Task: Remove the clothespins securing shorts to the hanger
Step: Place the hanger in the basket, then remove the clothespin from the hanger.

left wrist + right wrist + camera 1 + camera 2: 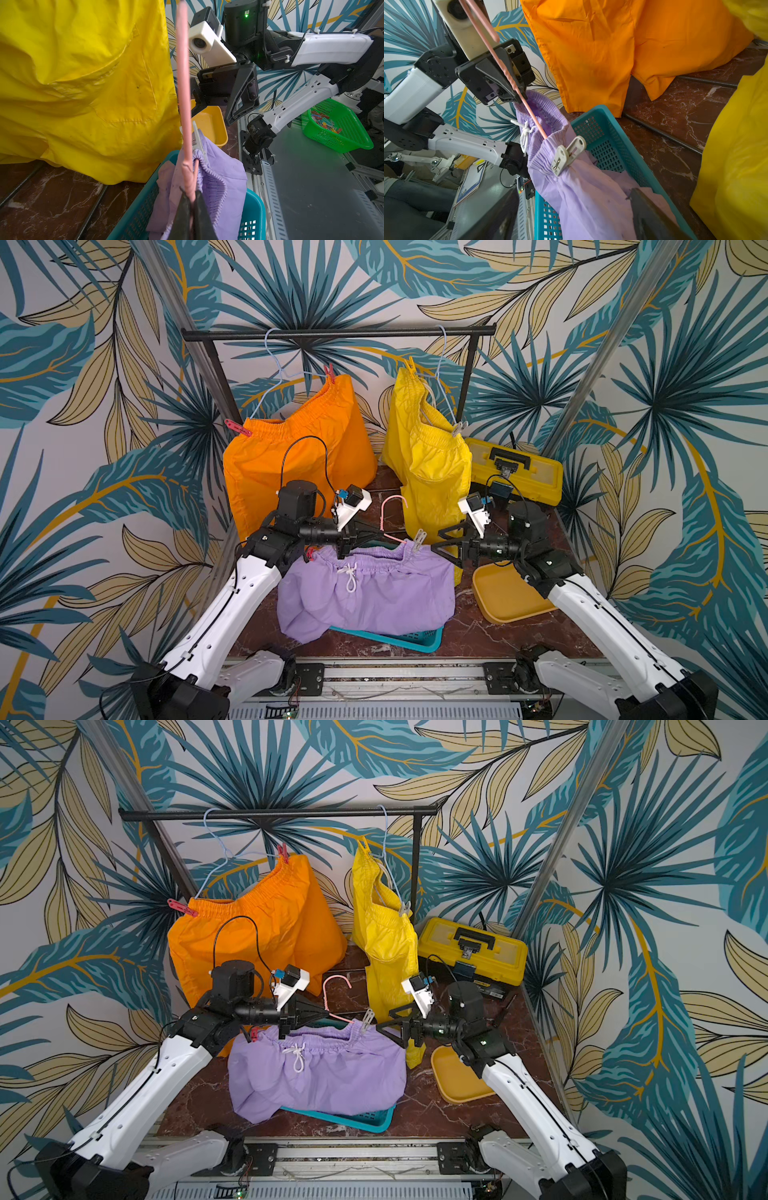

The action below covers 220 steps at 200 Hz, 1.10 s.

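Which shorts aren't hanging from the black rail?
The lilac shorts, on a pink hanger above the teal basket; the orange shorts and yellow shorts hang from the rail.

Tropical-leaf wallpaper (374, 281) on all walls; red-brown marbled tabletop (498, 639); black clothes rail (353, 332) at back.

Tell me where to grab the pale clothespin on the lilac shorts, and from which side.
Grip the pale clothespin by its two splayed free ends, which stand clear of the waistband of the lilac shorts. Come from the side of the open right gripper, fingers straddling both ends, so closing likely squeezes them together. The left gripper is shut on the pink hanger, steadying it.
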Each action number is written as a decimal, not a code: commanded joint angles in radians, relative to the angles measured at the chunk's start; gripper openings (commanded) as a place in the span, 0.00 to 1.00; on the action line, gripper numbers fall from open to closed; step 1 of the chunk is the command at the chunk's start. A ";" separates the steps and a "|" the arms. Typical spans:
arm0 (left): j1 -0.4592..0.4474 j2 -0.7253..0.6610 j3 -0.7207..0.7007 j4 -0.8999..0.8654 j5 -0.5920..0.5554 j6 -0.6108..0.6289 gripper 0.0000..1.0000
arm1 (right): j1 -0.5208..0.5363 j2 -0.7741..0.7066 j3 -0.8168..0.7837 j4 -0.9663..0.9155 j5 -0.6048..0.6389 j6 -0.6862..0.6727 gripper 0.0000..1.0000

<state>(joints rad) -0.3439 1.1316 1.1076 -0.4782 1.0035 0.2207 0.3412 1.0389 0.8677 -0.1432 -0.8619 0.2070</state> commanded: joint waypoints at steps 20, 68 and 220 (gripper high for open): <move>-0.006 -0.006 -0.046 0.060 0.050 0.034 0.00 | 0.006 0.051 -0.019 0.118 -0.092 -0.017 0.75; -0.005 0.016 -0.054 0.061 0.109 0.045 0.00 | 0.007 0.119 -0.071 0.287 -0.184 0.047 0.57; -0.006 0.007 -0.037 0.060 0.114 0.036 0.00 | 0.036 0.104 -0.113 0.360 -0.234 0.116 0.47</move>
<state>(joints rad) -0.3462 1.1561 1.0592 -0.4438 1.1038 0.2550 0.3721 1.1690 0.7872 0.2348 -1.0824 0.3328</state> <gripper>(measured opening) 0.063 0.471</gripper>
